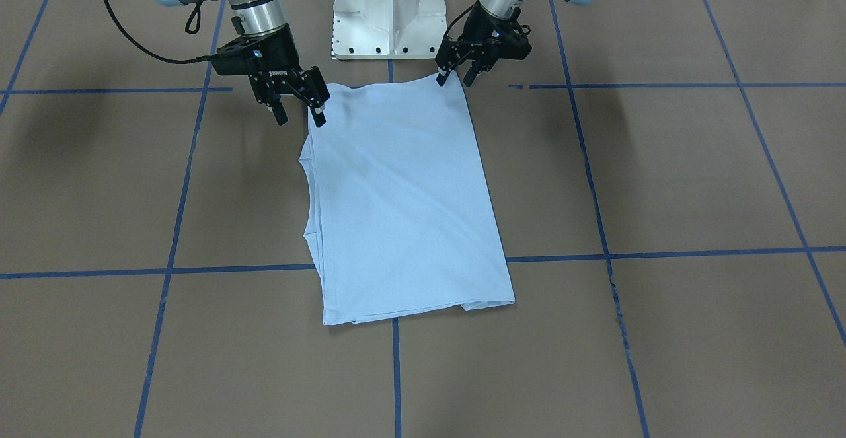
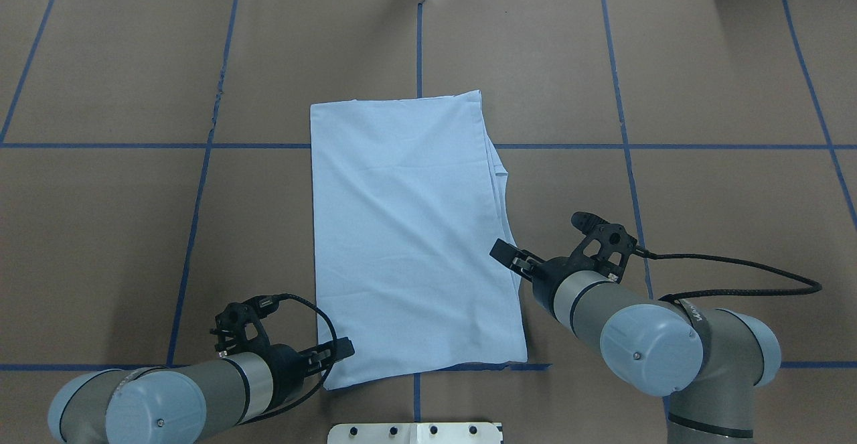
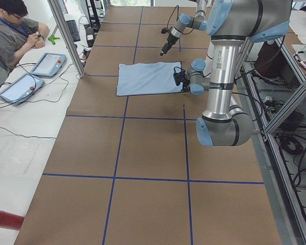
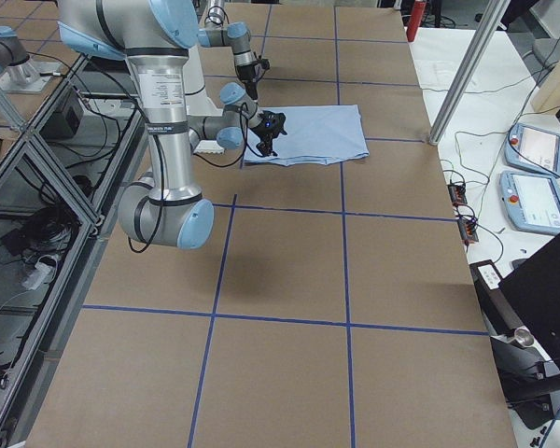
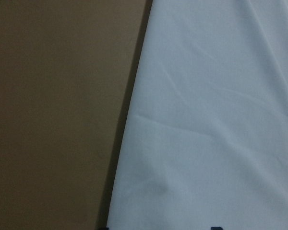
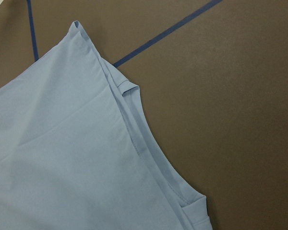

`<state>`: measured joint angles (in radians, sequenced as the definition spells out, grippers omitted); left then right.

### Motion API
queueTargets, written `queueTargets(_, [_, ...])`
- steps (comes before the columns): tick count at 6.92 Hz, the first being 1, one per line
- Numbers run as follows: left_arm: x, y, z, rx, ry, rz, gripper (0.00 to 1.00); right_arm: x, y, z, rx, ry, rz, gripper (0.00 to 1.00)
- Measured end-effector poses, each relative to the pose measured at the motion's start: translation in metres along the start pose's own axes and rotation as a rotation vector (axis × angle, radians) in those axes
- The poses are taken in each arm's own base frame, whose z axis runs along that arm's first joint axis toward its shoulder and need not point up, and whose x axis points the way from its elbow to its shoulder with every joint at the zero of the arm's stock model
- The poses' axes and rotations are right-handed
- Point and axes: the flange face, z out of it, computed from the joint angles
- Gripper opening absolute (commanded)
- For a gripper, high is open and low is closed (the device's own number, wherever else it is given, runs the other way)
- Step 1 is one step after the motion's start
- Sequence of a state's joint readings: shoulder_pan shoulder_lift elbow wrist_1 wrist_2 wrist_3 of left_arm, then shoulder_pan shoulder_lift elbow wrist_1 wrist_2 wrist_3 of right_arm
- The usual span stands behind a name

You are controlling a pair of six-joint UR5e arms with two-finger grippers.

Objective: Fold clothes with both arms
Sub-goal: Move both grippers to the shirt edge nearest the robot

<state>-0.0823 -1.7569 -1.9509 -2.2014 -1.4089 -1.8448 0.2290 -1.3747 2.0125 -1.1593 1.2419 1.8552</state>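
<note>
1. Markings: white lettering (image 1: 273, 73) on the body of the right pincer (image 1: 301, 118) was too small to read with confidence. The upward face of the T-shirt (image 1: 403, 200) was plain light blue.
2. Location: the T-shirt lay flat at the middle of the brown surface (image 1: 661, 174), folded into a long rectangle. One short end sat just in front of the white pedestal (image 1: 388, 8), and the cloth crossed the blue tape lines (image 1: 661, 254).
3. Edges: layered, stitched edges stepped out along the long side on the robot's right, clearest in the right wrist view.
4. Left arm (image 2: 167, 400): it was held low with the forearm nearly level. The left pincer (image 1: 455, 80) stood at the T-shirt's robot-side left corner with its fingers parted and nothing between them. One fingertip was at the corner's edge, but contact could not be determined.
5. Right arm (image 2: 643, 337): it was angled down toward the cloth. The right pincer was spread wide and empty, with one fingertip at the right long edge near the robot-side end and the other over bare surface.
6. Left wrist view: it showed only smooth fabric beside bare surface.
</note>
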Motion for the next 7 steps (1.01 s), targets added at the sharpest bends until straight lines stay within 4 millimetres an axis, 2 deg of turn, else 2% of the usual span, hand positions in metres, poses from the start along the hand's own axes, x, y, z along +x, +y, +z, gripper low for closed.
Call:
queueTargets(3, [-0.006,0.018,0.006,-0.027,-0.015,0.002,0.73,0.002,0.0,0.002,0.0,0.004,0.008,1.0])
queueTargets(4, [-0.006,0.021,0.01,-0.029,-0.019,0.003,0.62,0.002,0.001,0.002,0.0,0.005,0.008,1.0])
queueTargets(5, [-0.005,0.022,0.012,-0.03,-0.018,0.002,0.23,0.002,0.001,0.002,0.0,0.005,0.008,1.0])
queueTargets(6, [-0.002,0.023,0.012,-0.03,-0.015,-0.003,0.02,0.002,0.001,0.002,0.0,0.005,0.008,1.0])
queueTargets(7, [-0.001,0.023,0.012,-0.028,-0.012,-0.01,0.0,0.002,0.001,0.003,0.001,0.006,0.008,1.0])
